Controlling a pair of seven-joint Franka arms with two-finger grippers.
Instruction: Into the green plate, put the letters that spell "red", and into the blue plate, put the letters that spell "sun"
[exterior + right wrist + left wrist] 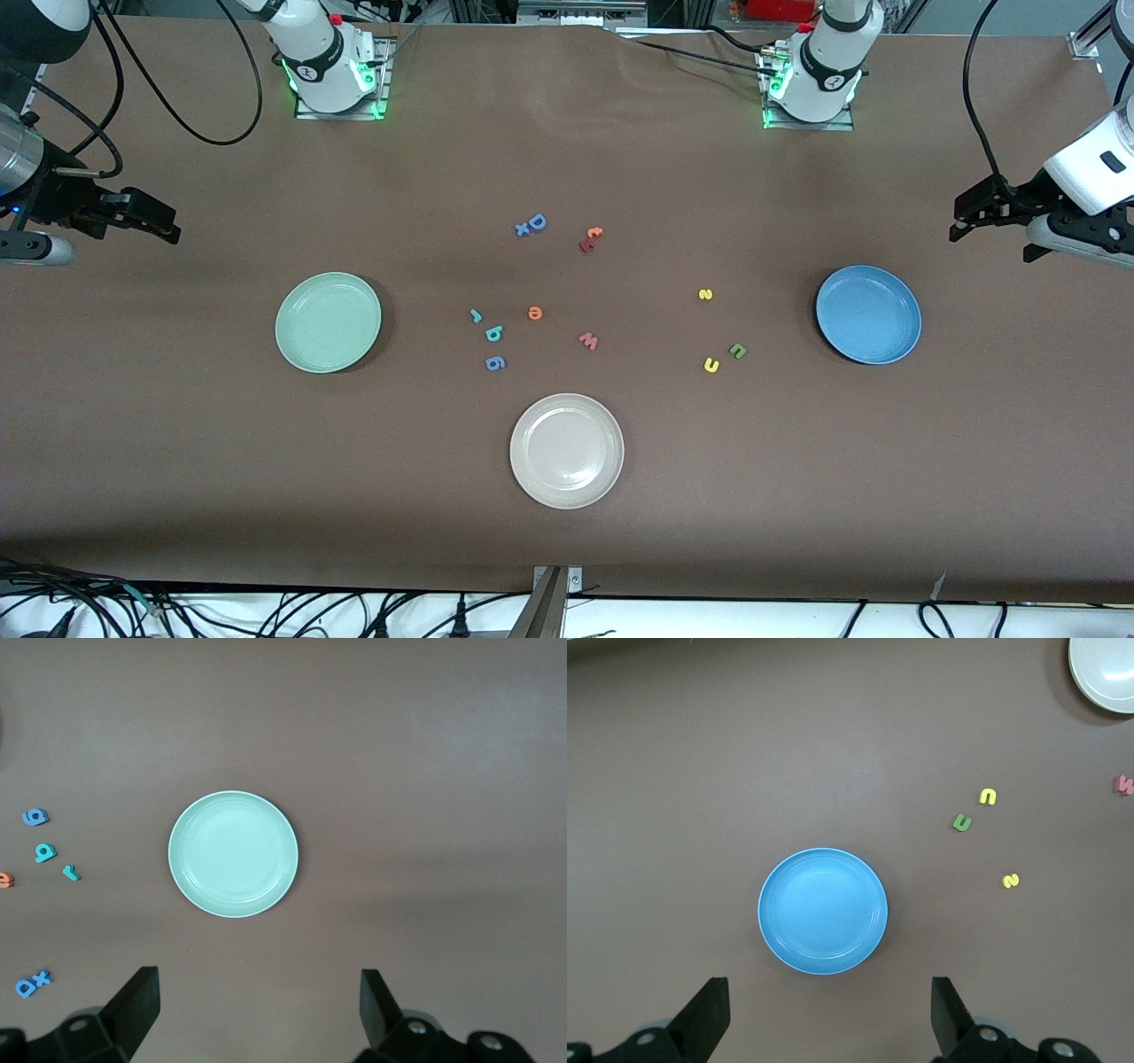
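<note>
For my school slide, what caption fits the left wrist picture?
Open left gripper hovers above round blue plate, with tiny yellow and green foam letters on the brown table.

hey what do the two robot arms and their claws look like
Both arms are white with black joint bands, rising from bases lit green, with black cables looping beside them. The left claw and right claw are black, each with two wedge-shaped fingers. The right arm's wrist carries a silver cylinder with a small blue light.
</note>
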